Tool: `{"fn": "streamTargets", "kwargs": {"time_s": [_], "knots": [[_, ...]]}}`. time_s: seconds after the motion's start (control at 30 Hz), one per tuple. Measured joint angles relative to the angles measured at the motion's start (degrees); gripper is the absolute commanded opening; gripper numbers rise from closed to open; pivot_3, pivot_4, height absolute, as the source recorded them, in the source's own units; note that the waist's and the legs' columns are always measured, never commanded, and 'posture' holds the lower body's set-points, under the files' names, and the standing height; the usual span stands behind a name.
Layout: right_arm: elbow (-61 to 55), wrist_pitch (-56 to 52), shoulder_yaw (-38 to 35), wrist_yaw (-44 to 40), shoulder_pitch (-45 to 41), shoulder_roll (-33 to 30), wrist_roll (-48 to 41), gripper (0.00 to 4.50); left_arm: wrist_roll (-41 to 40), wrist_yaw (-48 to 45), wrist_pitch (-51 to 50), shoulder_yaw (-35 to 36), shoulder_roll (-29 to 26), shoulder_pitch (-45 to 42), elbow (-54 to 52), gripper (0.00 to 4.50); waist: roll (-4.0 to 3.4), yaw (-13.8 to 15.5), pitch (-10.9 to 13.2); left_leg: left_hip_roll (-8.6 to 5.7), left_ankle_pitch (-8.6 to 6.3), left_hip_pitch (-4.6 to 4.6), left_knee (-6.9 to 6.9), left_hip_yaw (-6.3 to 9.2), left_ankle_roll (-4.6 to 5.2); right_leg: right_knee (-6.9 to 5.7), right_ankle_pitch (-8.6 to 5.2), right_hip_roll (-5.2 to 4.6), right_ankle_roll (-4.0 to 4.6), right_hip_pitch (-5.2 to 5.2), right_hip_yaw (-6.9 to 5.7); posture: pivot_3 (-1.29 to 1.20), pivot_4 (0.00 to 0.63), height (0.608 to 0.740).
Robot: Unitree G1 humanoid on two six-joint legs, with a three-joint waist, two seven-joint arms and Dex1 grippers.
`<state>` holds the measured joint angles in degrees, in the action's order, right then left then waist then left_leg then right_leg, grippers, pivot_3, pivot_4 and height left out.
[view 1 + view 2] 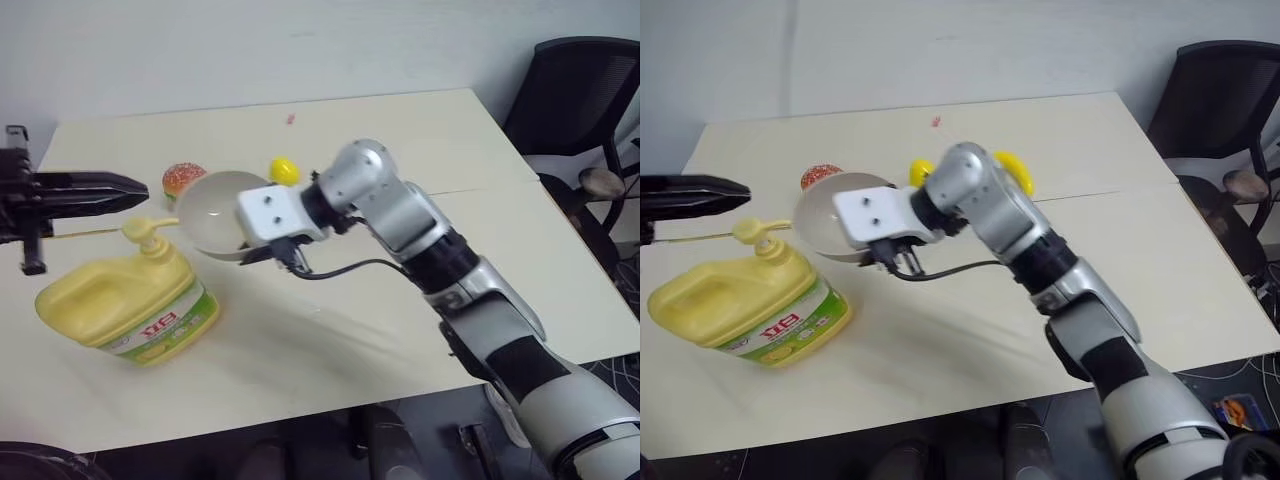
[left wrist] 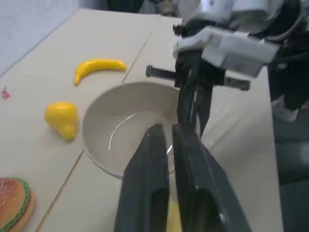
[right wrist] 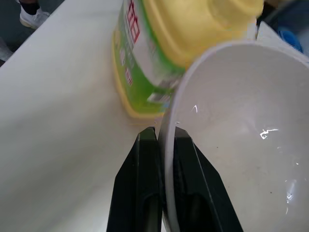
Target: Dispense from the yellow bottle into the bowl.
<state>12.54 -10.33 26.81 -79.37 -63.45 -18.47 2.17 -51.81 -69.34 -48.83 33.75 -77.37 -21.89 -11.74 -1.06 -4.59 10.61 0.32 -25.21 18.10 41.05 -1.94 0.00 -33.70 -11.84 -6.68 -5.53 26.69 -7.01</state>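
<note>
The yellow bottle (image 1: 125,305) stands on the table near its front left, its pale pump top (image 1: 150,238) pointing toward the bowl. The beige bowl (image 1: 212,212) hangs tilted just beside the pump spout, its hollow facing the bottle. My right gripper (image 3: 161,130) is shut on the bowl's rim, one finger inside and one outside. My left gripper (image 1: 138,187) hovers level a little above the pump top, pointing at the bowl, with a narrow empty gap between its fingers (image 2: 149,159).
A toy burger (image 1: 183,178) and a yellow toy pear (image 1: 284,170) lie on the table (image 1: 420,130) behind the bowl. A toy banana (image 1: 1015,170) shows behind my right arm. A black office chair (image 1: 590,90) stands off the table's right edge.
</note>
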Motion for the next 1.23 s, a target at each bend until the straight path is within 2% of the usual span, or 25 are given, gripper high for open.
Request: {"fn": "streamTargets", "kwargs": {"time_s": [0.13, 0.3, 0.33, 0.47, 0.6, 0.73, 0.83, 0.9, 1.07, 1.23], "knots": [[-4.0, -0.1, -1.6, 1.0, 12.0, -10.5, 1.0, 0.00, -0.3, -0.8, -3.0, 2.8, 0.4, 3.9, -5.0, 2.67, 0.15, 0.8, 0.2, 0.01, 0.00, 0.15, 0.09, -0.10, 0.00, 0.20, 0.01, 0.02, -0.01, -0.03, -0.02, 0.00, 0.150, 0.740], [-4.4, 7.7, -3.4, 10.6, 20.6, -14.6, 5.3, 0.00, -2.3, -0.8, -4.8, 4.5, 2.4, 6.2, -11.3, 4.29, 0.22, 0.1, 0.3, 0.23, 0.10, -0.09, 0.13, -0.30, -0.23, -0.10, 0.05, 0.13, 0.19, -0.03, 0.18, 0.00, 0.150, 0.740], [-4.4, 8.4, -4.1, 11.8, 22.4, -15.4, 5.6, 0.00, -2.7, -0.7, -5.0, 4.6, 2.7, 6.7, -12.5, 4.47, 0.22, 0.1, 0.3, 0.26, 0.13, -0.10, 0.12, -0.29, -0.27, -0.10, 0.07, 0.15, 0.23, -0.03, 0.18, 0.00, 0.150, 0.740], [-4.2, 8.8, -6.8, 15.7, 27.0, -15.6, 5.4, 0.00, -3.8, -0.1, -4.9, 4.6, 3.5, 6.8, -14.2, 4.47, 0.22, 0.2, 0.3, 0.31, 0.14, -0.11, 0.15, -0.30, -0.29, -0.11, 0.10, 0.18, 0.30, -0.03, 0.19, 0.00, 0.150, 0.740], [-4.0, 9.2, -8.5, 18.9, 29.7, -14.9, 4.4, 1.23, -3.7, 0.5, -3.2, 3.8, 4.3, 6.7, -14.6, 4.50, 0.22, 0.5, 0.3, 0.30, 0.14, -0.10, 0.15, -0.29, -0.28, -0.08, 0.10, 0.18, 0.30, -0.03, 0.18, 0.00, 0.150, 0.740], [-4.2, 8.8, -9.5, 19.0, 31.6, -15.2, 3.0, 2.65, -3.2, 0.6, -1.4, 2.5, 4.5, 6.4, -14.5, 4.50, 0.22, 1.4, 0.3, 0.29, 0.14, -0.09, 0.17, -0.30, -0.27, -0.06, 0.10, 0.19, 0.30, -0.03, 0.18, 0.00, 0.150, 0.740], [-7.4, 6.8, -11.7, 16.3, 32.6, -19.1, 0.0, 3.64, -2.9, 0.2, -0.4, 1.4, 4.4, 6.3, -13.8, 4.50, 0.19, 2.1, 0.3, 0.28, 0.15, -0.04, 0.21, -0.25, -0.26, -0.04, 0.11, 0.18, 0.30, -0.03, 0.14, 0.00, 0.150, 0.740], [-11.5, 3.3, -14.8, 11.6, 33.0, -24.1, -5.0, 4.29, -2.3, -0.5, 0.3, 1.3, 4.4, 6.3, -12.7, 4.50, 0.18, 2.9, 0.4, 0.30, 0.14, -0.02, 0.24, -0.25, -0.25, -0.02, 0.11, 0.20, 0.30, -0.04, 0.13, 0.00, 0.150, 0.740], [-15.9, -7.1, -24.8, -2.2, 30.8, -38.6, -18.9, 4.29, 0.2, -2.3, 2.0, 2.0, 4.5, 8.9, -12.1, 4.50, 0.18, 3.2, 0.4, 0.31, 0.11, 0.00, 0.24, -0.30, -0.15, 0.11, 0.21, 0.23, 0.32, -0.10, 0.14, 0.00, 0.150, 0.740], [-8.8, -14.4, -28.8, -8.6, 28.9, -47.9, -24.3, 4.29, 0.8, -2.6, 2.2, 3.7, 5.3, 10.2, -12.0, 4.50, 0.25, 3.1, 0.4, 0.35, 0.10, -0.01, 0.21, -0.38, -0.13, 0.13, 0.22, 0.27, 0.34, -0.09, 0.19, 0.00, 0.150, 0.740]]}}
